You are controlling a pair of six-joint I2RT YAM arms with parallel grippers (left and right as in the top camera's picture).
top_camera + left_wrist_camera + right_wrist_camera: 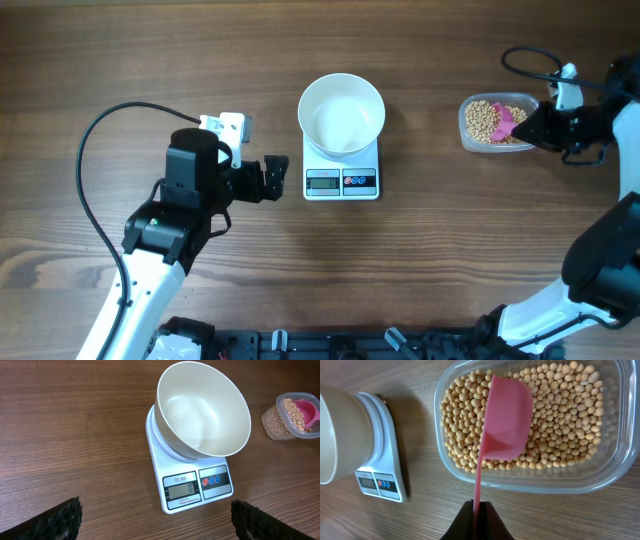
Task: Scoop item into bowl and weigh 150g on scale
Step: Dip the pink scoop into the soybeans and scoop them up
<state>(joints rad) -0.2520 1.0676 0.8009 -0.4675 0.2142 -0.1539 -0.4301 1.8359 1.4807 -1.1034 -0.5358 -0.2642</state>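
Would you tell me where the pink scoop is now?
Overhead, far right: the right gripper holds the pink scoop over the beans in the clear tub, right of the scale.

Open tabletop (425,150) separates the scale (341,182), topped by the bowl (342,113), from the tub (463,120), whose mouth the pink scoop (506,415) partly occupies.

Robotics lab bench, wood-grain table (80,60), two robot arms (160,225)

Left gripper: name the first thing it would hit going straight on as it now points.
Probably the flat white kitchen scale, at its display end, below the round white bowl it carries. Only bare wooden table lies between; height is unclear.
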